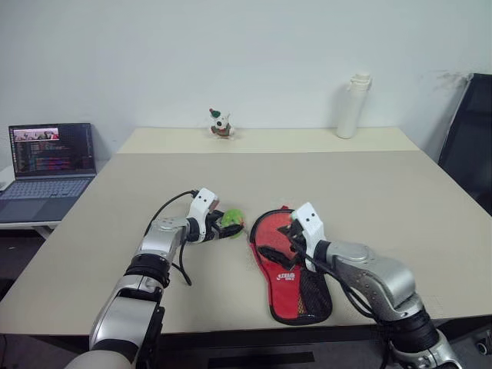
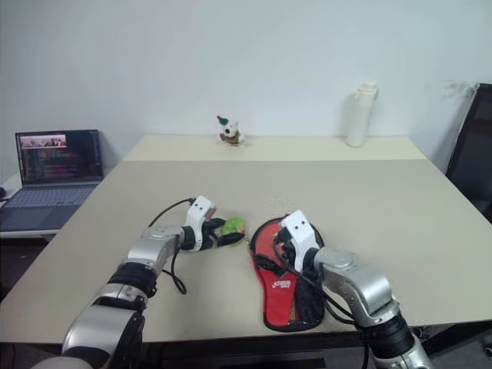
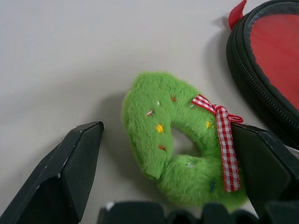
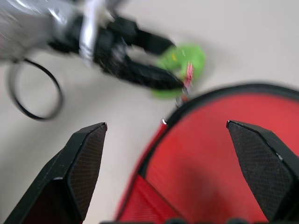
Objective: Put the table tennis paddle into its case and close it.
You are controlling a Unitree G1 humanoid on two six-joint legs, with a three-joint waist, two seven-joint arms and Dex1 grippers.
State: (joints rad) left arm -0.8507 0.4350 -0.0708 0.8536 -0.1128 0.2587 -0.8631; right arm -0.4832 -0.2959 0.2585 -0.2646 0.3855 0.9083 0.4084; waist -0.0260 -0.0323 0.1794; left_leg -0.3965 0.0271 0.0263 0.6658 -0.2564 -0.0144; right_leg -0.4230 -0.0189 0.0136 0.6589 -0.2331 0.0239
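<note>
The case (image 1: pixel 290 265) is seen lying flat near the front edge of the table (image 1: pixel 400 192), red side up, its round end toward the far side and its narrow end toward the robot; whether the paddle is already inside cannot be told, as no handle or rubber face is made out apart from the red surface framed by the black zip edge. A risk is judged here: the left gripper (image 3: pixel 168 154) is spread wide around a green plush wreath (image 3: pixel 180 154), the charm on the case's zip pull, and if the fingers are closed the wreath may be pushed against the case rim just beside it. One left finger (image 3: pixel 261 163) is touching the wreath's checked ribbon, while the other finger stands apart from it; nothing is gripped. The right gripper (image 4: pixel 168 154) is held fully open over the round end of the case, empty, and contact with the fabric cannot be confirmed. A second risk is judged: with the soft case unpinned, it may be slid across the table when the zip is pulled.
</note>
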